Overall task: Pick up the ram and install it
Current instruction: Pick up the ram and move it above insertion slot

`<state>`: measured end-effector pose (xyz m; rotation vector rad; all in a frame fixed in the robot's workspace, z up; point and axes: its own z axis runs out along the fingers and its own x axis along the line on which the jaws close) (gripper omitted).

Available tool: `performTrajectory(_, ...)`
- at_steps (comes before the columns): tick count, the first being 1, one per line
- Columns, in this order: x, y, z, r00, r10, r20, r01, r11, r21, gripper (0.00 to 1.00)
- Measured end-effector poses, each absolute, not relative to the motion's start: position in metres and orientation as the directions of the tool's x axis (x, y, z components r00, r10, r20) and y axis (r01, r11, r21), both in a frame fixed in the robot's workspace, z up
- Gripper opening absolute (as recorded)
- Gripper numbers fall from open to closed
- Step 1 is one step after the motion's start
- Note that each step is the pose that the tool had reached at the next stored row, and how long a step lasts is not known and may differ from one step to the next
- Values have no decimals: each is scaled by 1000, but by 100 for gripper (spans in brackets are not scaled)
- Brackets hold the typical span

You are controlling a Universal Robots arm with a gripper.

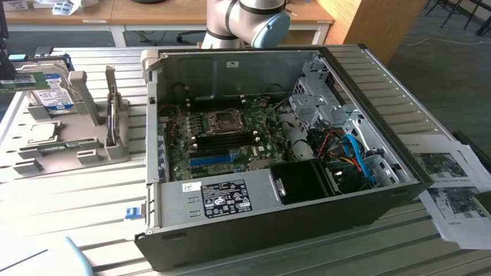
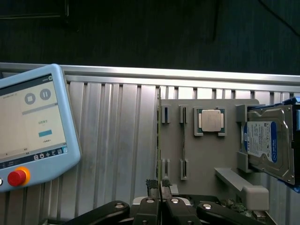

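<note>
In the wrist view my gripper [image 2: 159, 184] is shut on the ram [image 2: 159, 136], a thin green stick seen edge-on and reaching away from the fingertips. It hangs above the grey parts holder [image 2: 211, 154], just beside that holder's outer pair of slots. In the exterior view the ram [image 1: 18, 83] shows green at the far left edge under the dark gripper [image 1: 8, 68], above the holder [image 1: 69, 144]. A second thin stick [image 2: 183, 140] stands in the neighbouring slots. The open computer case [image 1: 268, 155] lies in the middle with its motherboard [image 1: 222, 138] exposed.
The holder also carries a square silver processor [image 2: 211, 122] and a blue-labelled hard drive [image 2: 267, 140]. A teach pendant [image 2: 28, 126] lies on the slatted metal table [image 2: 117, 140]. Printed sheets [image 1: 452, 184] lie at the exterior view's right, past the case. The arm's base [image 1: 245, 23] stands behind the case.
</note>
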<state>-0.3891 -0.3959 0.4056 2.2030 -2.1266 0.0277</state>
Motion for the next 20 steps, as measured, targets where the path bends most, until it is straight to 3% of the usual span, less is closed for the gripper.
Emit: performTrajectory(20,-375,-396,406,37,-997,68,-998,-34,45,11)
